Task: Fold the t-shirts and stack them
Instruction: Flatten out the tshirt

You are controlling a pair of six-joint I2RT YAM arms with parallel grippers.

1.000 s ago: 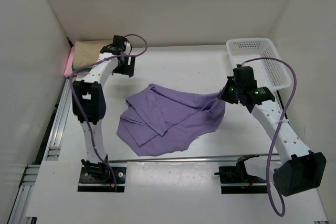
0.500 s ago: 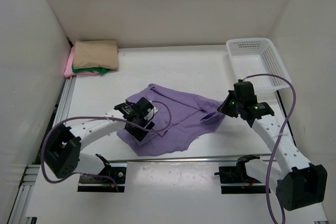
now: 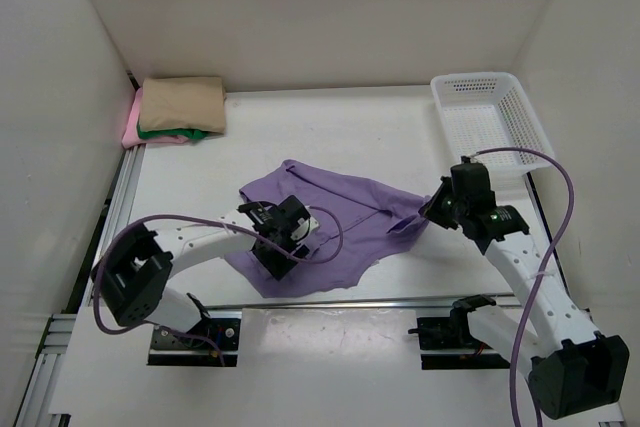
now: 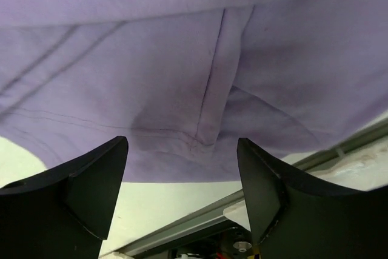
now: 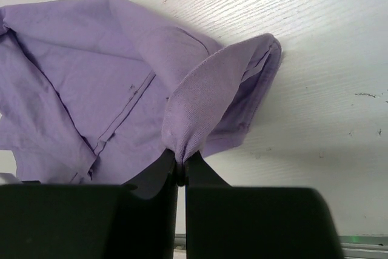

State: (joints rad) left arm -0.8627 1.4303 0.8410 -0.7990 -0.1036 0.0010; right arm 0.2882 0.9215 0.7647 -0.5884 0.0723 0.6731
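White table (image 3: 350, 127): lavender shirt (image 3: 350, 212) beneath spread left jaws; right jaws clamp its bunched edge.

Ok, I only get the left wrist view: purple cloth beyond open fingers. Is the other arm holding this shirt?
Observer: Yes, the right gripper is shut on a pinched fold at the right edge of the lavender shirt.
Reviewer: Any shirts folded yet?
Observer: Three, stacked in the far left corner: tan shirt on top, green shirt and pink shirt beneath.
Reviewer: Where's the basket?
Observer: The white basket sits at the far right, apart from the lavender shirt.
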